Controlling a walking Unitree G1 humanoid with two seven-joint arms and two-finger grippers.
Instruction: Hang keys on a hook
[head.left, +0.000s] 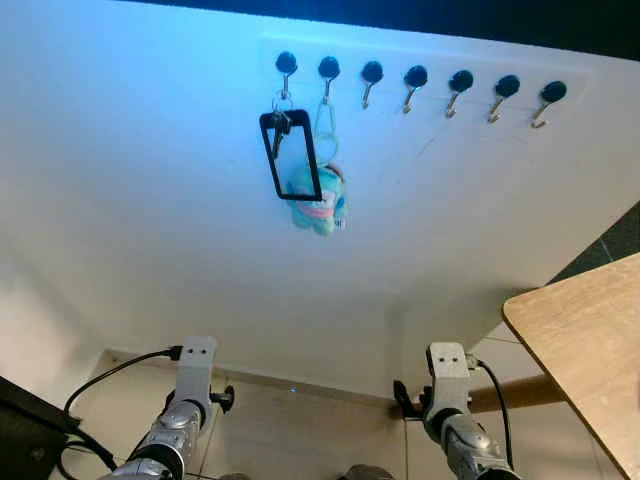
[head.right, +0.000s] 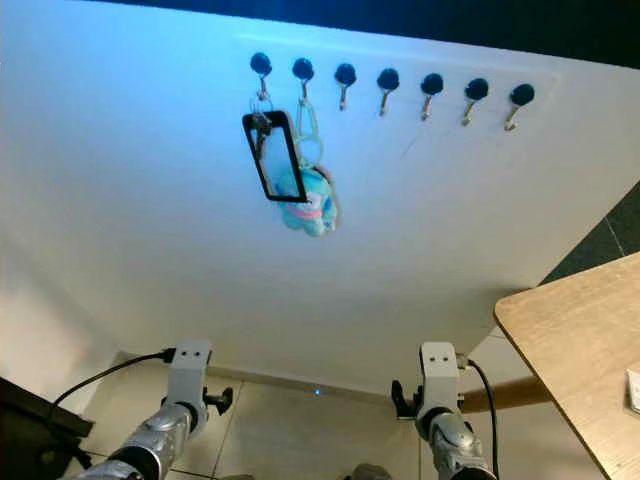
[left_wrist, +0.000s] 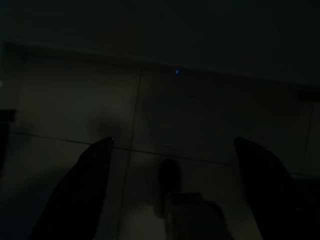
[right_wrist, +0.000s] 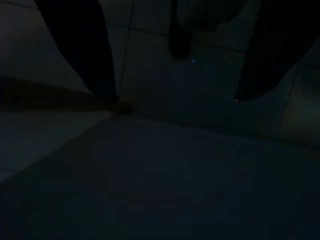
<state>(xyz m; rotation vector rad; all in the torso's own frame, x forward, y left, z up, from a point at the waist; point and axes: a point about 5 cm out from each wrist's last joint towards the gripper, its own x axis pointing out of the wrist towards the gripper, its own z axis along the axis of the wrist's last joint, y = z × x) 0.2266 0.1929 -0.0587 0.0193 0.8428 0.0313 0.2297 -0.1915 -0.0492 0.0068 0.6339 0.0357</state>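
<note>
Keys (head.left: 279, 133) are seen hanging with a black rectangular tag (head.left: 292, 155) from the first hook (head.left: 286, 66) at the left end of a row of seven hooks on the white wall (head.left: 140, 200). A teal plush toy (head.left: 320, 200) hangs from the second hook (head.left: 328, 71), just beside the tag and partly behind it. The other five hooks are bare. Both arms are held low near the tiled floor (head.left: 300, 430). The left hand (left_wrist: 172, 155) and right hand (right_wrist: 172, 75) are both spread wide, holding nothing. A wooden surface (head.left: 590, 340) is seen at the right.
</note>
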